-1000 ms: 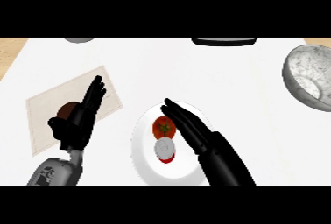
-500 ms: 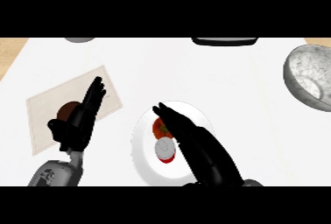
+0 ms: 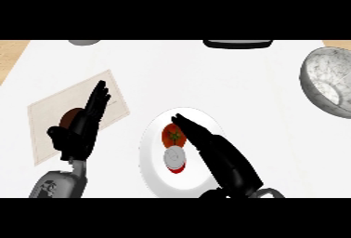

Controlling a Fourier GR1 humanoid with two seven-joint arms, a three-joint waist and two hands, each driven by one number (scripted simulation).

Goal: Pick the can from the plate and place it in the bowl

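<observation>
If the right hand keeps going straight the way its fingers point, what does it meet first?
The right hand points up-left across the plate. Its fingertips are already beside the tomato, so probably that first; height above it is unclear.

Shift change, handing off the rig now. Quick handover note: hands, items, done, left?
Right hand: open, fingers straight, over the plate beside the can, not gripping.
Left hand: open, resting over the mat.
Can lies on the plate next to a tomato. Bowl at far right holds nothing.
Done: approach only. Left: grasp can, carry, place in bowl.
</observation>
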